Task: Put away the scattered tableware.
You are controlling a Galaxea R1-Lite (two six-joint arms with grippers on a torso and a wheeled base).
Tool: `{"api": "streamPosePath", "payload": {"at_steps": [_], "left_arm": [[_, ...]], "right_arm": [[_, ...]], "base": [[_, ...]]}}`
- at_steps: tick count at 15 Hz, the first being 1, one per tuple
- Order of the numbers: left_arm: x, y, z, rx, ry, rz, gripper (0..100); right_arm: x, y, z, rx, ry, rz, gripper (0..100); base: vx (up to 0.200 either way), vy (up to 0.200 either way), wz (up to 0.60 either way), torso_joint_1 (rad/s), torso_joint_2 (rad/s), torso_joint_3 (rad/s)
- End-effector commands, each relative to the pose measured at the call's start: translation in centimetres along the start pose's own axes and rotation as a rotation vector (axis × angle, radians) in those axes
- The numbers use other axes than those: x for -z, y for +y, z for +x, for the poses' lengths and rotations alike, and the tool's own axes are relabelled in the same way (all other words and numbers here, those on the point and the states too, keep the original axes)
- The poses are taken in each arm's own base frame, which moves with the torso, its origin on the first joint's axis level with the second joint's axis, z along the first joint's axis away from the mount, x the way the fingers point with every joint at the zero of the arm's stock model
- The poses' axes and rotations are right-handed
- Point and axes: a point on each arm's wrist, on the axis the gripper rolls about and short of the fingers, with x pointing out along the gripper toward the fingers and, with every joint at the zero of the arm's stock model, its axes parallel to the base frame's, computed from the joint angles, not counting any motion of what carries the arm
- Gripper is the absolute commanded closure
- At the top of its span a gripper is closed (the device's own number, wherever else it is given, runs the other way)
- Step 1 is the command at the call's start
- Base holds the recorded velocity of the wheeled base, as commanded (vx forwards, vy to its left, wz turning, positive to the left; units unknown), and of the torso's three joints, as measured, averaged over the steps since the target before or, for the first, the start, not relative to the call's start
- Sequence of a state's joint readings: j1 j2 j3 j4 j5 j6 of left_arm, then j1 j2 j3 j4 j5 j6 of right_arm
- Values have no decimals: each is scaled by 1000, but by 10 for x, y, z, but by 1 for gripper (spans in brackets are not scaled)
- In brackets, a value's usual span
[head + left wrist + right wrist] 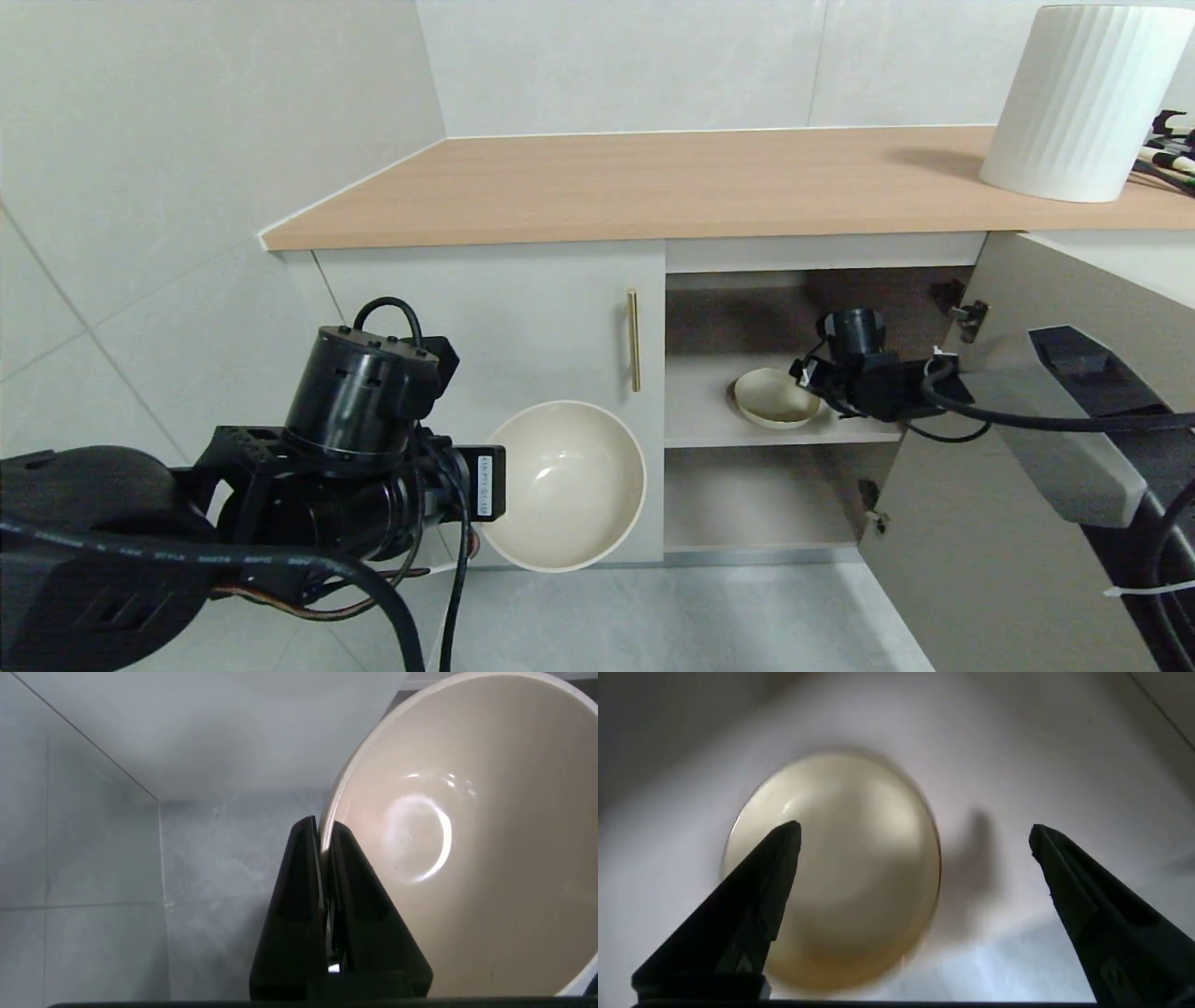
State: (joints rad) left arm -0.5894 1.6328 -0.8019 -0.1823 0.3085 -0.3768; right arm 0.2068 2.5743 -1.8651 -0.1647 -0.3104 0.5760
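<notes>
While our left pincer (325, 845) clamps the rim of the big cream bowl (565, 485), up in the air before the shut cabinet door (523, 317), we see our right pincer (913, 831) spread wide, facing the small dish (773, 399) that sits on the upper shelf (695, 415) of the open cabinet (747, 308) under the worktop (653, 182).

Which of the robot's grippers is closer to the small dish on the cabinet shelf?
Right. The right gripper hangs open by the small dish inside the cabinet; the left gripper is outside, before the closed door, gripping a larger bowl's rim.
</notes>
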Motion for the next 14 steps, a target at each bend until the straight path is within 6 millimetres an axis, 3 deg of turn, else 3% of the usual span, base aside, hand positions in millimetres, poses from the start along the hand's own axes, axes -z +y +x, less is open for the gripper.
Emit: {"api": "streamPosePath", "payload": {"at_steps": [1,5,8,11,14], "left_arm": [[1,-3,7,-2,14,7,100],[-5,-22,25,22,17,110,100],[-14,-39,40,44,3,133,100],[5,-49,55,18,55,135,100],[16,-62,59,26,74,127,100]], "right_arm": [[-17,18,-63,-70,27,-21,0],[-25,20,-160,-248,122,-145,0],[-23,14,-221,-363,136,-275,0],[-12,19,-268,-464,144,-356,0],[9,26,-290,-521,206,-440,0]], "base": [[0,0,0,0,0,0],[0,0,0,0,0,0],[0,0,0,0,0,0],[0,0,0,0,0,0],[0,0,0,0,0,0]]}}
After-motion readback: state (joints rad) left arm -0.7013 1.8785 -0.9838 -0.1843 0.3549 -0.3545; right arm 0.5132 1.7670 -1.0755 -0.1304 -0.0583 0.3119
